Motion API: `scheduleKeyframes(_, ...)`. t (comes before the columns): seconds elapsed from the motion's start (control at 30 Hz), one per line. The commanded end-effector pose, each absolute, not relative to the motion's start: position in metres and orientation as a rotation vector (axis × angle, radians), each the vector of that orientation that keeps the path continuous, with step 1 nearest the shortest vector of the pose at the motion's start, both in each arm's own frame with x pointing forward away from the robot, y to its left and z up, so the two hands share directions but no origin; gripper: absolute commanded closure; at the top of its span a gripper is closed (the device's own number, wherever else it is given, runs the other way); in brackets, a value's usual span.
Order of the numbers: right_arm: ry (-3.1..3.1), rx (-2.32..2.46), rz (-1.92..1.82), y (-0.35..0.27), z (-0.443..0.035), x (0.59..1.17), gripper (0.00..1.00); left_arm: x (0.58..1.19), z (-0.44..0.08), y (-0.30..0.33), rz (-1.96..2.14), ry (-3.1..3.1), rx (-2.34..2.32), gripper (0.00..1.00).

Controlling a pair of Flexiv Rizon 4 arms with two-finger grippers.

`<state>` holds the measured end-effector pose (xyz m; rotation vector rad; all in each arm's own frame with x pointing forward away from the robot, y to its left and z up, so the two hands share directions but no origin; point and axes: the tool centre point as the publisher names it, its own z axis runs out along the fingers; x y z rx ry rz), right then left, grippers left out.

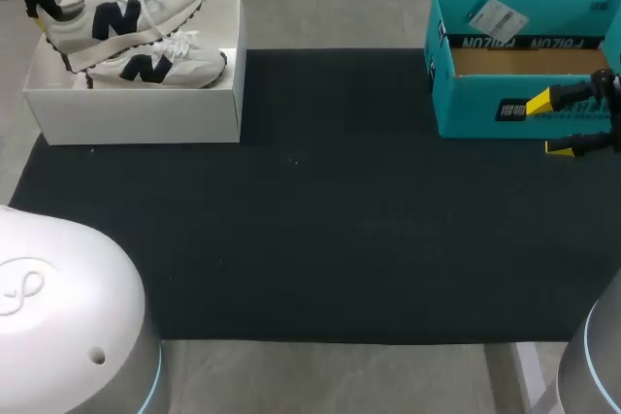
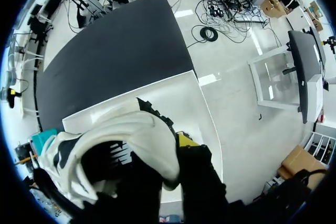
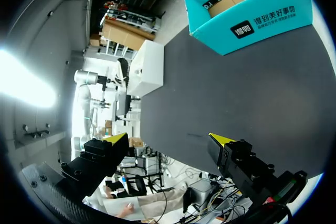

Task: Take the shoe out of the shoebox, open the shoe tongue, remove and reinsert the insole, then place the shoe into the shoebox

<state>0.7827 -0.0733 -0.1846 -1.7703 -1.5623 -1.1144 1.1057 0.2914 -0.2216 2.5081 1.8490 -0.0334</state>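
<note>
left end effector [image 1: 41, 9]: at the tabletop's far left corner, closed on the heel of the upper shoe [image 1: 126, 9]; in the left wrist view one yellow fingertip [image 2: 185, 140] sits against the outside of the heel, the other finger is down inside the shoe opening
upper shoe: white with dark markings, held up in the air above the lower shoe [image 1: 155, 67]
lower shoe: same kind, inside the white box [image 1: 136, 109]
white box: open, far left, at the edge of the black mat [image 1: 320, 239]
teal shoebox [image 1: 475, 104]: far right, open, brown inside, white tag [image 1: 497, 16] on its back wall
right end effector [image 1: 549, 126]: fingers spread wide, gripping nothing, just in front of the teal shoebox
</note>
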Motion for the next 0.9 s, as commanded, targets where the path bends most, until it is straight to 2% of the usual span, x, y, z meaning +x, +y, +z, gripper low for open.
scheduleKeyframes(0.03, -1.563, -1.773, -1.113, -0.073, -0.185, 0.782, 0.0, 1.108, -0.175, 0.294, -0.037, 1.85, 2.524, 1.0)
scheduleKeyframes(0.3, -1.563, -1.773, -1.113, -0.073, -0.185, 0.782, 0.0, 1.111, -0.142, 0.297, -0.042, 1.806, 2.508, 1.0)
scheduleKeyframes(0.9, -1.563, -1.773, -1.113, -0.073, -0.185, 0.782, 0.0, 1.111, -0.142, 0.297, -0.042, 1.806, 2.508, 1.0)
